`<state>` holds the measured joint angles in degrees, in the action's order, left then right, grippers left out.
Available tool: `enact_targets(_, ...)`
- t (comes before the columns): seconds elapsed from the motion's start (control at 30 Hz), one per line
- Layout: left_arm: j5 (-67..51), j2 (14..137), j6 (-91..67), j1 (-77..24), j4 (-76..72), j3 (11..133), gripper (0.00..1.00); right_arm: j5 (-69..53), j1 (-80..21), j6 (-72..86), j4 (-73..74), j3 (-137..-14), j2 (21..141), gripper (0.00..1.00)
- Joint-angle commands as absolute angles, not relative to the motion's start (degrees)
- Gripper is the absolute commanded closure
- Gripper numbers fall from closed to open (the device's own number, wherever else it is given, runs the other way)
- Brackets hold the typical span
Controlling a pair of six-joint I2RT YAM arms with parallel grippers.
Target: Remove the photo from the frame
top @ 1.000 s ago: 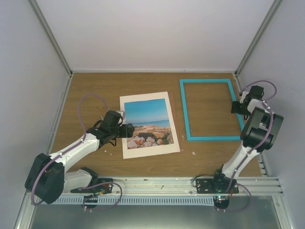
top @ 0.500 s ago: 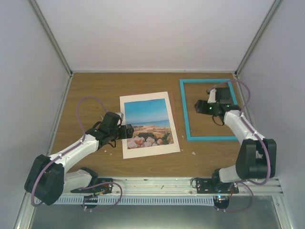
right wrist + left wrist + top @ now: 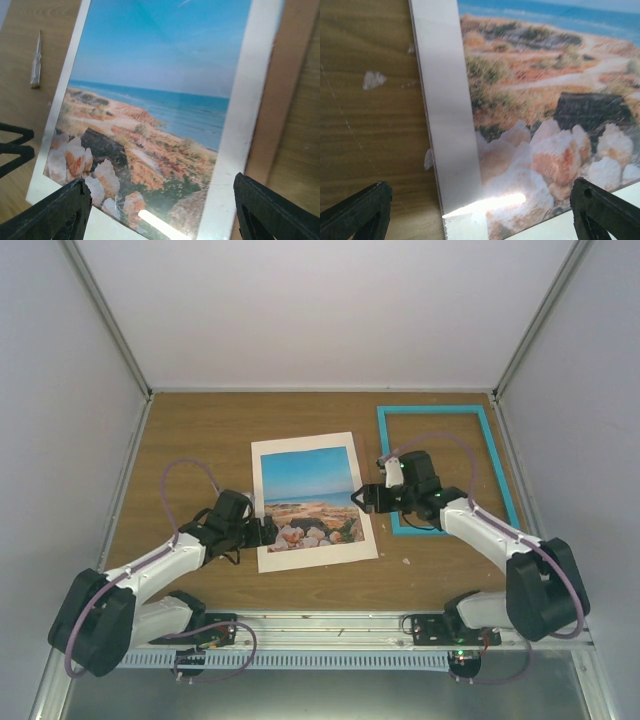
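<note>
Moved since a second ago: my right gripper [image 3: 362, 497] has swung from the right wall, across the frame [image 3: 440, 410], to the right edge of the white mat [image 3: 315, 556]; my left gripper [image 3: 268, 531] has slid toward the mat's lower left corner.
Top view, photo [image 3: 308, 490]: flat on the table [image 3: 190, 440] inside the mat, just left of the empty frame.
Left wrist: jaws spread wide, holding nothing, straddling the mat's [image 3: 445, 100] lower left corner and the photo's [image 3: 545, 100] rocks.
Right wrist: jaws wide apart, empty, above the photo [image 3: 160, 75].
</note>
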<state>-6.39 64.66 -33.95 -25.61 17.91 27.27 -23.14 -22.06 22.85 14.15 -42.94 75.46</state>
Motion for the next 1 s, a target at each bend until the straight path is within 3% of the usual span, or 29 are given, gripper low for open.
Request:
enact_targets(0.0,-8.0,64.8,-34.9,-25.7,14.4,25.3,0.03,-23.8,-25.2,23.9,10.3,-41.3,78.5,0.21)
enact_targets(0.47,-9.4,65.2,-35.6,-27.7,12.4,23.2,0.02,-14.8,-28.1,24.7,9.7,-42.3,86.1,0.20)
enact_targets(0.97,-9.3,66.1,-36.3,-29.2,11.5,23.5,0.02,-17.6,-28.8,25.2,7.8,-41.8,89.1,0.20)
